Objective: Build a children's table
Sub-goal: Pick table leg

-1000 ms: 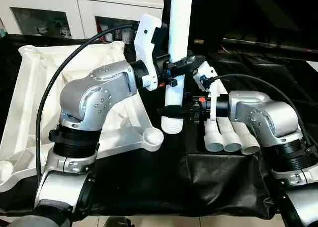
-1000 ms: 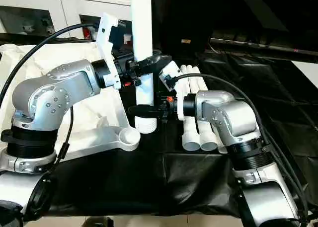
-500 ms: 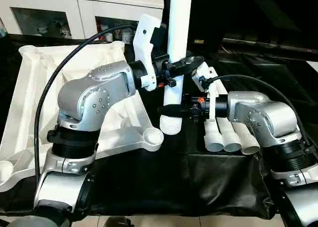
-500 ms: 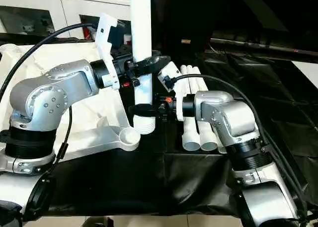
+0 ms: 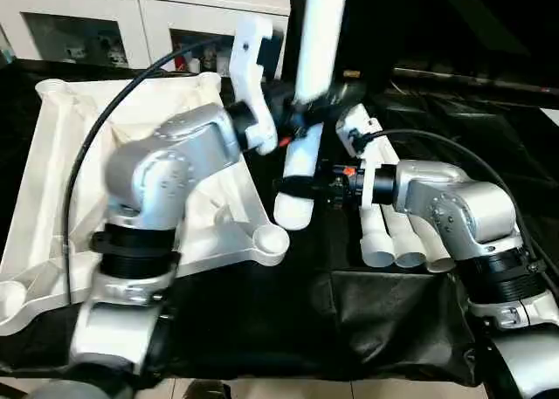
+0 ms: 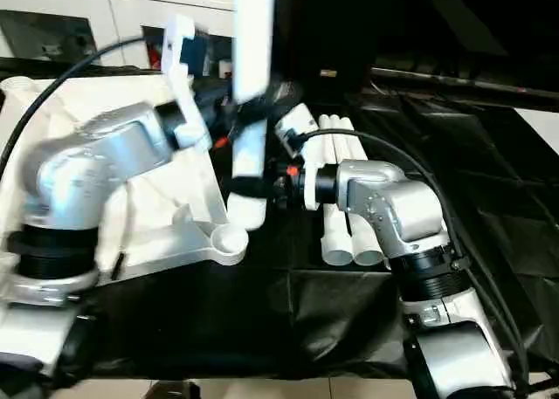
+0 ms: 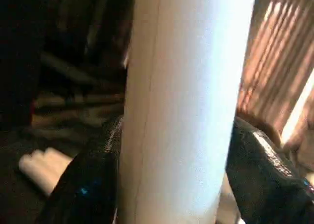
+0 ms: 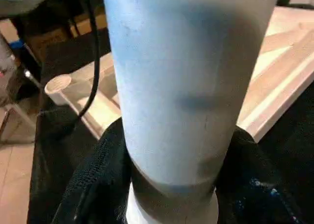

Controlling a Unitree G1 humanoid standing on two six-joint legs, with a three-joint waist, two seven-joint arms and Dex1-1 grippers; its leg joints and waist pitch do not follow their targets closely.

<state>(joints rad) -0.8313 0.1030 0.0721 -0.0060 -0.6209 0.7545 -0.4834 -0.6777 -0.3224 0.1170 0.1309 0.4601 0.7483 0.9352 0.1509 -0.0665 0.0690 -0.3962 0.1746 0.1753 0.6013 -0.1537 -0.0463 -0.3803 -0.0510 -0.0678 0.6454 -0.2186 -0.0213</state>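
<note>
**Leg tilts toward the tabletop's corner socket**

The white tabletop [image 5: 79,163] lies underside up on the black-draped surface [image 5: 349,320], at the robot's left. The held leg [image 5: 306,111], upright a second ago, now leans, its lower end nearer the corner socket [image 5: 269,239]. Three spare legs [image 5: 397,233] lie beside it. The left end effector [image 5: 306,120] and right end effector [image 5: 301,185] both clamp this leg.

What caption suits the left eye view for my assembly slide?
Both claws, left and right, grip an upright white leg beside the upturned tabletop; three spare legs lie alongside.
</note>
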